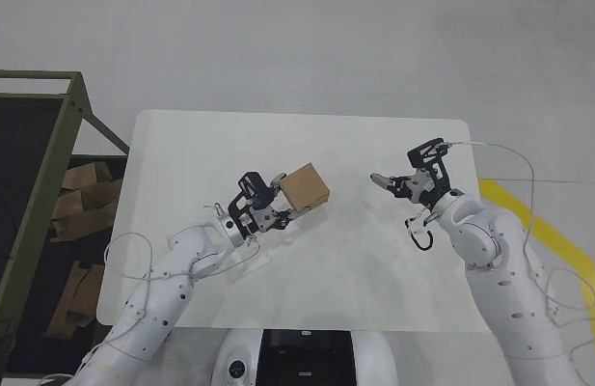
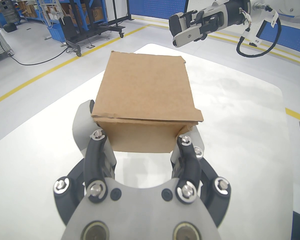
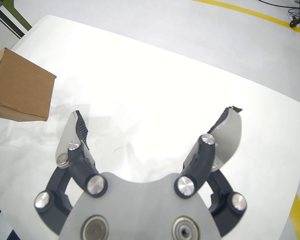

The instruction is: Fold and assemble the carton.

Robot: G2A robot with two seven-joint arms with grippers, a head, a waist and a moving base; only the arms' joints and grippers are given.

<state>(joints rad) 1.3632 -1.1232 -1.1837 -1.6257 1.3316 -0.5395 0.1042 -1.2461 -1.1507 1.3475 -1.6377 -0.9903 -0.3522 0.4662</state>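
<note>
my left pincer is clenched on the carton, one finger pressed against each of two opposite sides at the end nearest my wrist. the carton is a brown box with its upper face folded flat and shut, one edge of that flap a little ragged. i hold it above the middle of the table, and it seems raised slightly off the white top, with a faint shadow under it. my right pincer is released, fingers spread wide with nothing between them, and it hangs above the table's right half, pointing toward the middle. just beside the table's left edge stands a green rack, with flat brown cardboard lying inside it. past the table's right edge a yellow line runs across the grey floor.
</note>
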